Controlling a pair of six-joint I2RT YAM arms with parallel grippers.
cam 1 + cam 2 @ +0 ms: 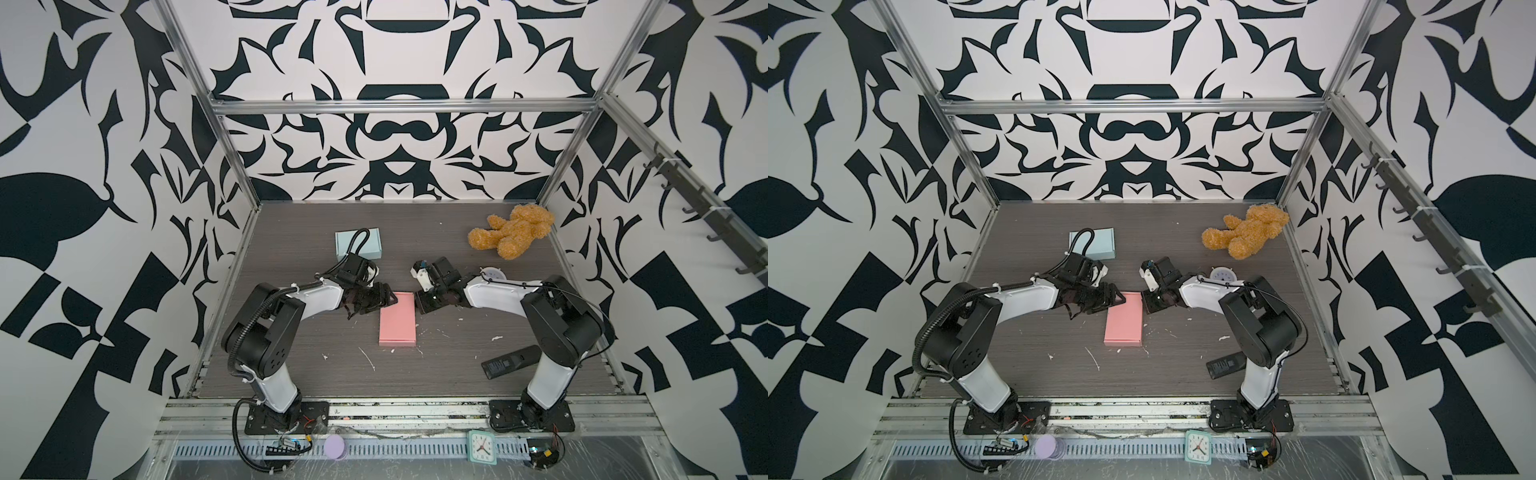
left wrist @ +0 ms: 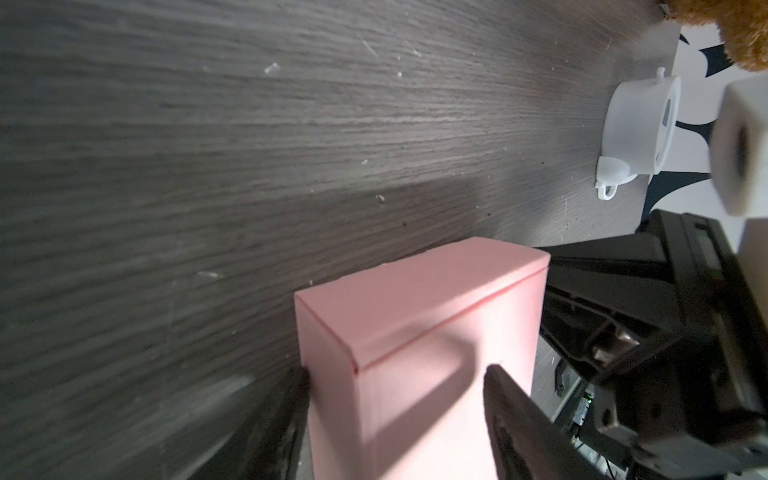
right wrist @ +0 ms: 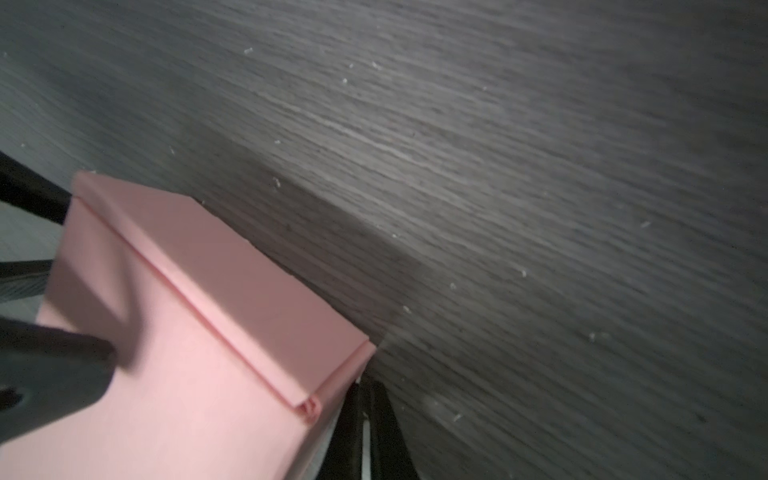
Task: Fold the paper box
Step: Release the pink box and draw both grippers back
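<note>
Pink paper box lies closed, left end effector apart astride its corner, right end effector together.

Pink box mid-surface. Its far end is crowded: left end effector straddles the far-left corner, right end effector sits just beside the far-right edge. Near end and long sides open. Blue box behind left arm, white clock behind right arm, bear in far-right corner, remote by right base. Front centre free, scraps only.
</note>
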